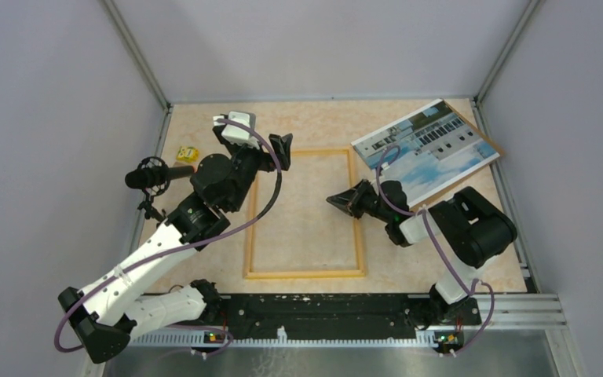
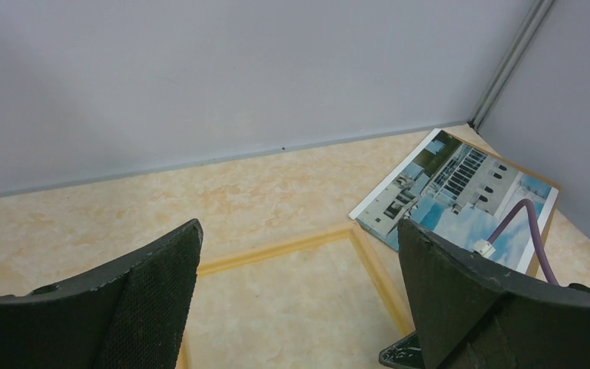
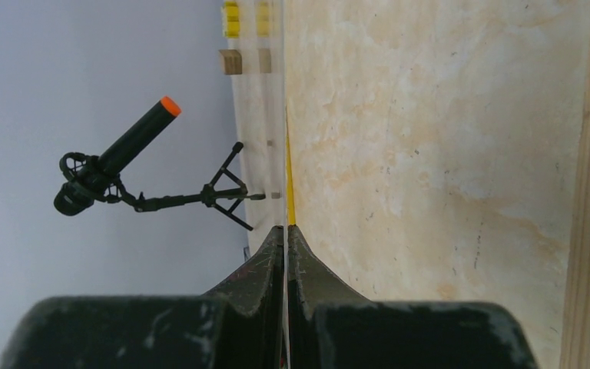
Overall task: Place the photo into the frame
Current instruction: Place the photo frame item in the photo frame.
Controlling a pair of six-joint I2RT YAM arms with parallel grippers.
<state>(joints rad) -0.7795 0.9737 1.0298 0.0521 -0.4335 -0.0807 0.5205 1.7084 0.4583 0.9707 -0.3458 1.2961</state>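
- We found the frame (image 1: 304, 274) lying flat on the table (image 1: 314, 122), roughly midway between the two arms, with only bare tabletop inside its yellow-orange border.
- The photo (image 1: 428, 149) lay picture side up in the far right corner, almost touching the frame and turned at an angle to it.
- In the left wrist view a thin brown edge showed along the photo's far and right sides, which we took to be a backing board (image 2: 542, 244) under it, though so little showed that we could not be sure.
- The left gripper (image 1: 284, 146) hung over the frame's far left corner, its fingers spread wide with nothing between them. Through that gap the wrist camera looked across the frame's far rail to the photo.
- The right gripper (image 1: 339, 201) sat at the frame's right rail, about halfway along it and pointing inward. From above we could not tell whether it touched the wood.
- Its wrist view showed the two fingers (image 3: 265, 261) pressed flat against a thin clear sheet held between them.
- A purple cable (image 2: 518, 221) from the right arm crossed in front of the photo.
- A black microphone (image 1: 157, 174) with an orange tip stood on a small tripod at the left edge of the table, and a small yellow object (image 1: 187, 154) lay just beyond it.
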